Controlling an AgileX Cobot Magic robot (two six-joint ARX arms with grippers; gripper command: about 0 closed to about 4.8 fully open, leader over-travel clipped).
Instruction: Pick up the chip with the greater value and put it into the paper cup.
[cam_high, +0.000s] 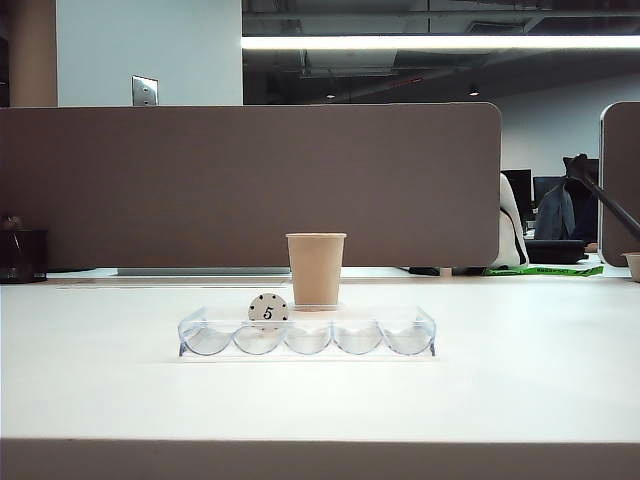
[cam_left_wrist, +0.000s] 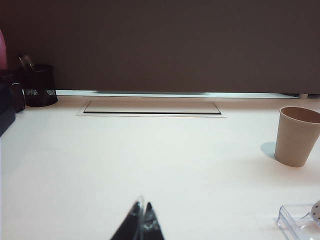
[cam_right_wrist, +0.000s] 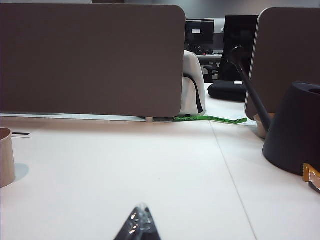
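A tan paper cup (cam_high: 316, 269) stands upright on the white table (cam_high: 320, 400), just behind a clear plastic chip tray (cam_high: 307, 334) with a row of scooped slots. A white chip marked "5" (cam_high: 268, 310) stands on edge in the second slot from the left of the exterior view; the other slots look bare. The dark blue chip of greater value shows nowhere on the table, in the tray or at either claw, and the inside of the cup is hidden from every view, so I cannot tell whether it lies there. Neither arm appears in the exterior view. In the left wrist view the left gripper (cam_left_wrist: 141, 220) is held high over bare table, its dark fingertips pressed together with nothing between them; the cup stands well off to one side and a corner of the tray with the edge of the white chip peeks in. In the right wrist view the right gripper (cam_right_wrist: 140, 222) sits the same way, fingertips together and empty, above open table, with the cup at the far edge. A brown partition (cam_high: 250, 185) runs behind the table, a black mesh pen holder (cam_left_wrist: 39, 85) stands near it, and a dark cone-shaped stand (cam_right_wrist: 295, 130) sits at the right arm's side.
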